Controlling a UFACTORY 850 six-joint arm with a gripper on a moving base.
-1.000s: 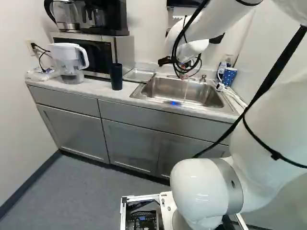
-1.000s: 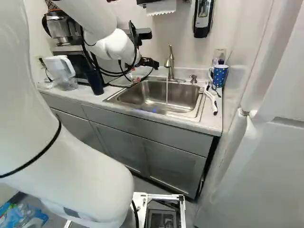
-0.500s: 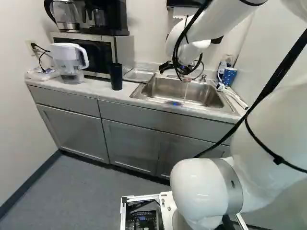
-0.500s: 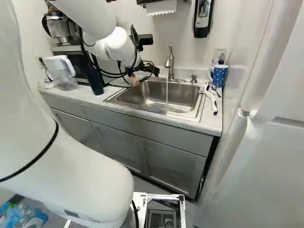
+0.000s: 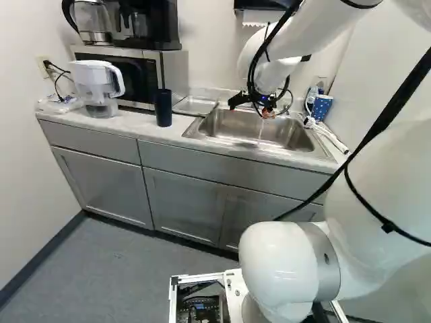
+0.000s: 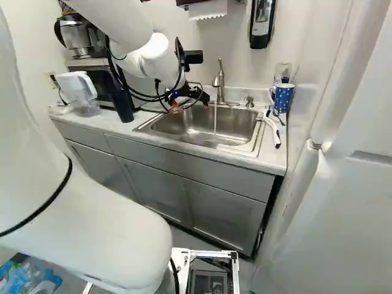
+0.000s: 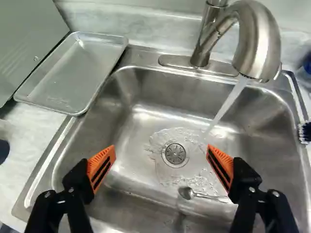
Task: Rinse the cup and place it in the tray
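Observation:
My gripper (image 5: pixel 264 112) hangs over the back of the sink (image 5: pixel 222 134) in the left base view. Seen from the wrist, the gripper (image 7: pixel 161 146) is open above the basin, its orange pads wide apart with nothing between them. Water (image 7: pixel 227 104) runs from the faucet (image 7: pixel 260 43) into the basin. The metal tray (image 7: pixel 73 75) lies flat on the counter beside the sink and holds nothing. A tall dark cup (image 5: pixel 163 108) stands upright near the tray. At the sink's other side is a blue dotted mug (image 6: pixel 283 98).
A spoon (image 7: pixel 187 193) lies in the basin near the drain (image 7: pixel 175 154). A microwave (image 5: pixel 145 75) stands behind the dark cup, with a white pitcher (image 5: pixel 98 84) beside it. A white-handled brush (image 6: pixel 272 130) rests at the sink's edge. The soap dispenser (image 6: pixel 261 24) hangs on the wall.
The arm has carried the open gripper lower and further toward the right over the sink. The base, the dark cup, the mug and the tray have stayed put.

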